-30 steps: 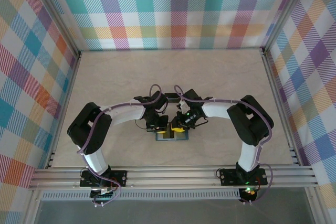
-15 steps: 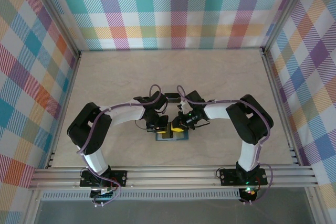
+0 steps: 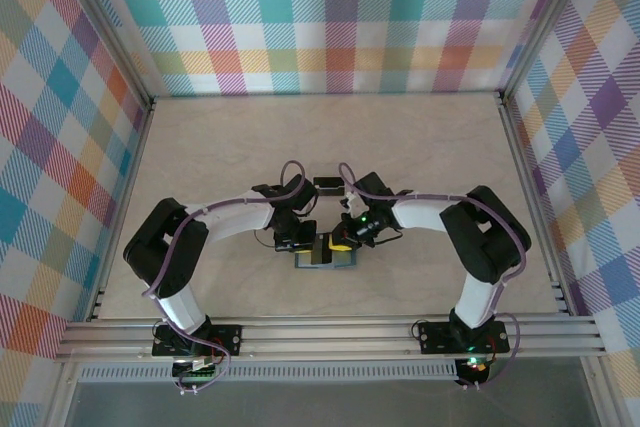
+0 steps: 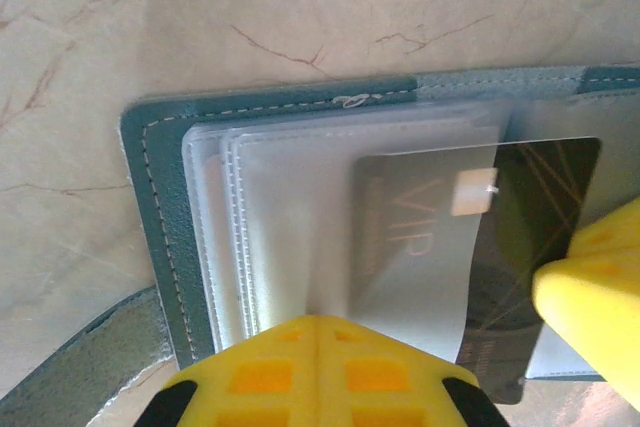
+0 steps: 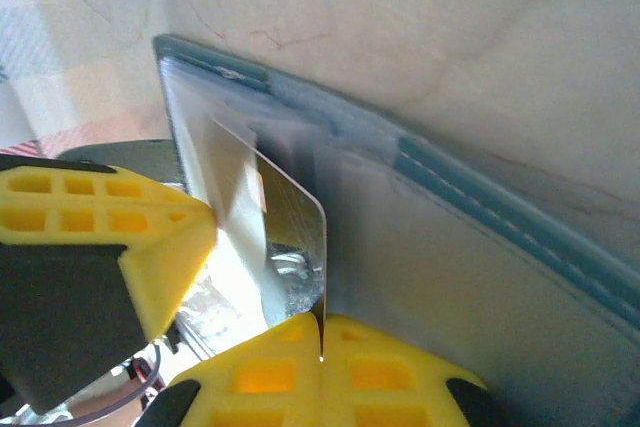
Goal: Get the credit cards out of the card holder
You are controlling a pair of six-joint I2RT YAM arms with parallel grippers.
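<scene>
Credit card edge-on between pinching right fingers; left fingers pressed together at card holder edge.

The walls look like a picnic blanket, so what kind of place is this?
Probably a robot testing booth, not a home: checked cloth walls in a metal frame, with a left arm and a right arm bolted to the table, working on a wallet.

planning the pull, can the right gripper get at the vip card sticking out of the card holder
Probably yes: the right gripper looks shut on the VIP card's exposed edge. The card pokes out of the card holder's clear sleeve, and the shut left gripper sits clear of that edge.
</scene>
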